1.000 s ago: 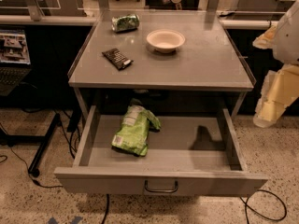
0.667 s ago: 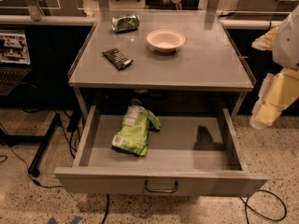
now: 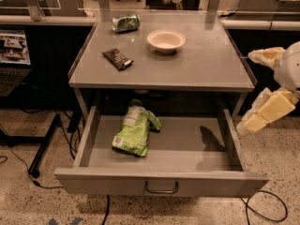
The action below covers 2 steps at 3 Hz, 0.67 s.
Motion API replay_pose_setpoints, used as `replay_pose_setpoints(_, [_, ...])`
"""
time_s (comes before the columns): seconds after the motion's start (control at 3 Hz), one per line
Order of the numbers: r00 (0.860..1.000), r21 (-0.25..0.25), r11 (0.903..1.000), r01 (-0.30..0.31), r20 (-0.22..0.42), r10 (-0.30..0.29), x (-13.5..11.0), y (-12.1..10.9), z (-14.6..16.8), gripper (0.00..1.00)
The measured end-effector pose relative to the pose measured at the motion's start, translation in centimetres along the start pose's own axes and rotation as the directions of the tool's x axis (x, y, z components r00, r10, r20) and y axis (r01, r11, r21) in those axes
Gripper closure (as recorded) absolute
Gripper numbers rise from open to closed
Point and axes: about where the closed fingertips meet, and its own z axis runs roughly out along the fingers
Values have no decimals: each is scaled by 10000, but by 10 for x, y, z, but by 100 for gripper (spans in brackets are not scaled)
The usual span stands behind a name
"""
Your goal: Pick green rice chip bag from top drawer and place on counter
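Dipped slightly lower outside the open top drawer (image 3: 117, 184), with gripper (image 3: 262, 116), fully open, on approach; next, reaching in for the green rice chip bag (image 3: 133, 132).

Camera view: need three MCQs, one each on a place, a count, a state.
1. Where in the drawer is the bag? A left half; B right half; C front right corner.
2. Things on the counter? A one; B five; C three.
3. The drawer is: A shut; B pulled open; C removed.
Key: 1 A, the bag lies left, apart from the gripper outside the drawer's right wall. 2 C, can, wrapper, bowl. 3 B, its floor shows.
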Motion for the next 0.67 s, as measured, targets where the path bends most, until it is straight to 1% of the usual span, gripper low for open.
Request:
replay_pose_setpoints(0.33, [9971, -343, 9992, -204, 732, 228, 0, -3, 26, 0])
replay_pose_setpoints(0.67, [9991, -853, 9960, 264, 346, -236, -11, -2, 47, 0])
